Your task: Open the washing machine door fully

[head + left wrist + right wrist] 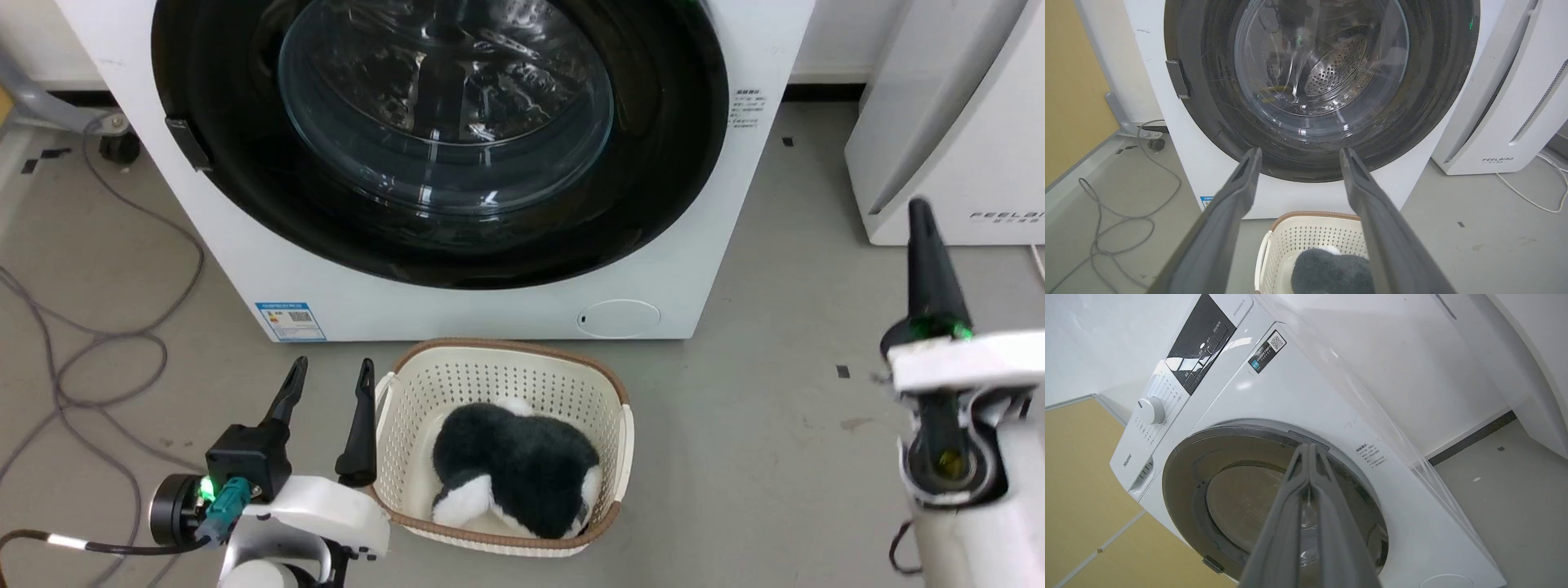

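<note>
Nearest, at seven o'clock in the head view, the left gripper [333, 367] spreads its fingers beside a perforated plastic basket [506, 347] holding a plush toy [514, 474]; at four o'clock the right gripper [921, 214] presses its fingers together. Beyond, at twelve, the washing machine door [441, 139] sits shut in the washing machine [490, 310]: glossy, rigid, probably heavy and slippery. The grey tab [188, 144] at its nine o'clock rim looks the best hold.

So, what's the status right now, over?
Left gripper open, right gripper shut, both empty. Washing machine door closed, untouched. Basket with plush toy sits just in front, below the door.
</note>
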